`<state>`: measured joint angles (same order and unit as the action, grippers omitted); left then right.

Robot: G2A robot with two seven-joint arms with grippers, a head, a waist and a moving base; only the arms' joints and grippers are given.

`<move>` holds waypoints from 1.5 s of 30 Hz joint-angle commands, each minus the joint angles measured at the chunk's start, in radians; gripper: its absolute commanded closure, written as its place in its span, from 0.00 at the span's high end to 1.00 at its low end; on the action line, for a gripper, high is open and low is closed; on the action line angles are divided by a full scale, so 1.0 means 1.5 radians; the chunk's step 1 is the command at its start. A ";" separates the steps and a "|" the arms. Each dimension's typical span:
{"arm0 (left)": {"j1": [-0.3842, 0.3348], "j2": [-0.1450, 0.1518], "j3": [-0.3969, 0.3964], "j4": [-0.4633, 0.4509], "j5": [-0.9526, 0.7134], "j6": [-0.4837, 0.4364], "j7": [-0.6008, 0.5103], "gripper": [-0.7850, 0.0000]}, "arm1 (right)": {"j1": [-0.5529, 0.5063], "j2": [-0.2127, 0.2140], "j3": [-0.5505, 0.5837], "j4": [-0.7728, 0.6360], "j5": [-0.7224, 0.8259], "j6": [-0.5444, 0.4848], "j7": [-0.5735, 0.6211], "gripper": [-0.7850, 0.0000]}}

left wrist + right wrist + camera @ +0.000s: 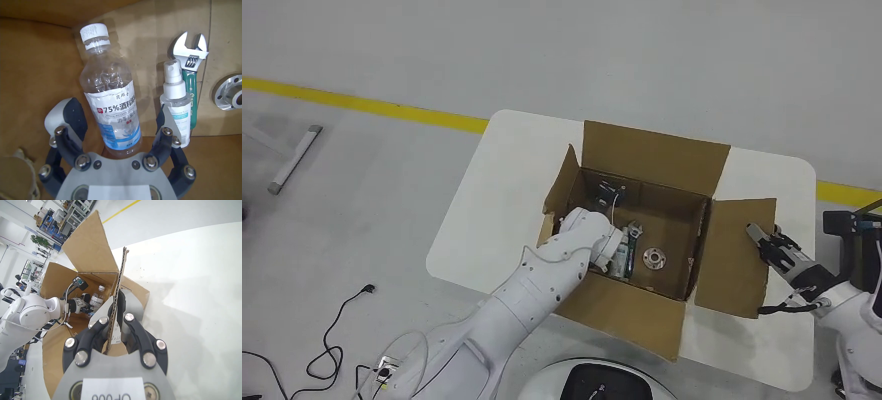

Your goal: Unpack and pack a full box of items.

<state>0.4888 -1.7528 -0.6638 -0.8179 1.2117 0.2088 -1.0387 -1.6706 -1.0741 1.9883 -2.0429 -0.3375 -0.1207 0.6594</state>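
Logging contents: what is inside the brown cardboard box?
A clear white-capped plastic bottle flanked by the open left tool, a small white spray bottle, a green-handled adjustable wrench and a round metal flange. The left arm covers the rest.

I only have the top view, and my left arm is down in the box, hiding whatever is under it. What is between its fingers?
Observer: The left gripper is open around a clear bottle with a white cap, with a gap on each side.
Operator: Is anything crowding that bottle?
Observer: A small spray bottle lies right beside it, then a green-handled wrench and a metal flange.
Operator: And my right gripper, by the flap?
Observer: The right gripper is shut on the edge of the box flap.
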 commanded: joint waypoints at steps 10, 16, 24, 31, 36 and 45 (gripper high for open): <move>-0.003 -0.014 -0.006 0.033 0.006 0.001 0.010 0.37 | -0.001 0.002 0.000 -0.001 -0.001 0.004 -0.001 0.00; -0.003 -0.018 -0.012 0.044 0.013 -0.002 0.014 0.11 | -0.001 0.003 -0.004 -0.002 0.001 0.006 -0.001 0.00; 0.002 -0.019 -0.031 0.023 0.011 -0.012 0.016 0.00 | -0.001 0.004 -0.007 0.000 -0.005 0.012 -0.004 0.00; 0.020 -0.006 -0.078 -0.054 -0.010 -0.040 -0.004 0.00 | 0.006 0.006 -0.009 0.010 -0.004 0.014 -0.014 0.00; 0.051 0.010 -0.128 -0.162 -0.033 -0.073 -0.031 0.00 | 0.016 0.007 -0.004 0.024 0.001 0.006 -0.021 0.00; 0.111 0.034 -0.200 -0.365 -0.085 -0.133 -0.101 0.00 | 0.036 0.012 0.018 0.041 0.028 -0.008 0.003 0.00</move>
<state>0.6464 -1.7048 -0.9510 -1.3306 1.1033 0.0134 -1.1784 -1.6206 -1.0578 2.0138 -1.9824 -0.2988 -0.1296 0.6469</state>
